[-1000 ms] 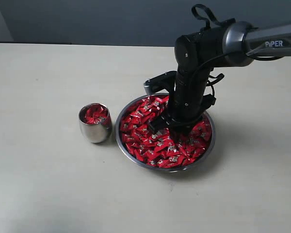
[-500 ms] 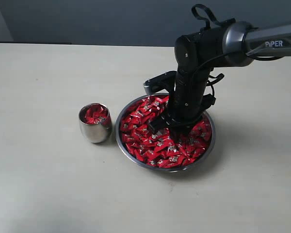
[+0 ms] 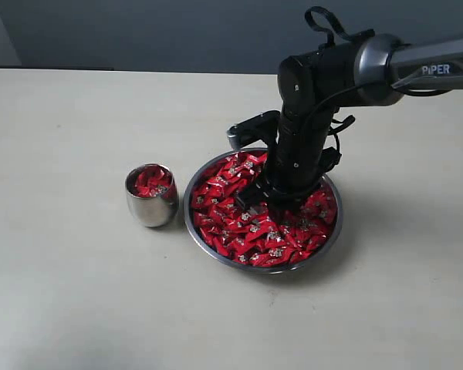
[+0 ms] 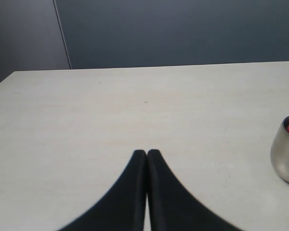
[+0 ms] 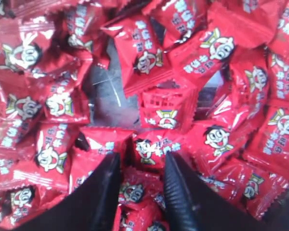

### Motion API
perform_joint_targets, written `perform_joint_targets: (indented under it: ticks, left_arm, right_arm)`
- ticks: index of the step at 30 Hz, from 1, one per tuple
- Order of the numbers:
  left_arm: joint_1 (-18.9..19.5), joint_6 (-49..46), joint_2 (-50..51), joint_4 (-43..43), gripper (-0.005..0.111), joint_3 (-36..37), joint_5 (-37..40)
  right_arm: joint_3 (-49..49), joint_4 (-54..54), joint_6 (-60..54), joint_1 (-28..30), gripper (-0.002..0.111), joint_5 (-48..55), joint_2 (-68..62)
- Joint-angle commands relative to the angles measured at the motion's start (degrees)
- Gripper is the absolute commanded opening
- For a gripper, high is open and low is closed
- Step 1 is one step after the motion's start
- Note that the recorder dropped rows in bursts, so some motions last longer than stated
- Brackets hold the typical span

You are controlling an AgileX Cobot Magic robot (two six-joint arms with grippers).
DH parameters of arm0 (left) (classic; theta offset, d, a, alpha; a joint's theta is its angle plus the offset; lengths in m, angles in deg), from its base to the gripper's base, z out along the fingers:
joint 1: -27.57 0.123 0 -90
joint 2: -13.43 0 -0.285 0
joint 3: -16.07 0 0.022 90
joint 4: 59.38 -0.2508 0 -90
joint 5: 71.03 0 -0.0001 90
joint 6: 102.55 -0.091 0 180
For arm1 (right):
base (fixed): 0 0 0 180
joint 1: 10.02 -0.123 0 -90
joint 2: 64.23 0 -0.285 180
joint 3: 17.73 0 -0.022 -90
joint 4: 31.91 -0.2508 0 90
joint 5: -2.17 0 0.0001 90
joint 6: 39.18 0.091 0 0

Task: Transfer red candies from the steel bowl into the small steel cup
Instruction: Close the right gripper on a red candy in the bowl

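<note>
One bowl (image 3: 216, 239) and one cup (image 3: 152, 206) are sitting side by side on the desk (image 3: 69, 139), both holding red candies (image 3: 243, 231), too many to count. The right tool (image 5: 140, 180) is dipping into the bowl with prongs apart and a candy (image 5: 151, 149) between them; only its wrist view is showing cartoon-face wrappers. The left tool (image 4: 147, 154) is resting pressed together.

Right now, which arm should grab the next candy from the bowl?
Right. The right gripper is down in the steel bowl, its jaws apart around a red candy. The left gripper is shut, away from the bowl.
</note>
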Motion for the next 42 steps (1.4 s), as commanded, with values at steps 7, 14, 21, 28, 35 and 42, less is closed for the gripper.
perform_joint_targets:
  ticks: [7,14,21,28,35,42]
  left_arm:
    - [-0.11,0.15,-0.26,-0.07,0.0,0.22,-0.1]
    - [-0.11,0.15,-0.26,-0.07,0.0,0.22,-0.1]
    - [-0.11,0.15,-0.26,-0.07,0.0,0.22,-0.1]
    - [-0.11,0.15,-0.26,-0.07,0.0,0.22,-0.1]
    - [-0.11,0.15,-0.26,-0.07,0.0,0.22,-0.1]
    - [-0.11,0.15,-0.26,-0.07,0.0,0.22,-0.1]
  right_arm:
    - [-0.23,0.1,-0.46,-0.03,0.032,1.43,-2.34]
    - [-0.23,0.1,-0.46,-0.03,0.032,1.41,-2.59]
    - [-0.23,0.28,-0.46,-0.03,0.032,1.41,-2.59]
    - [-0.23,0.29,1.48,-0.03,0.031,3.18,-2.59]
    - [-0.23,0.52,1.8,-0.03,0.031,4.37,-1.84]
    - [-0.23,0.52,2.32,-0.03,0.03,4.37,-0.23]
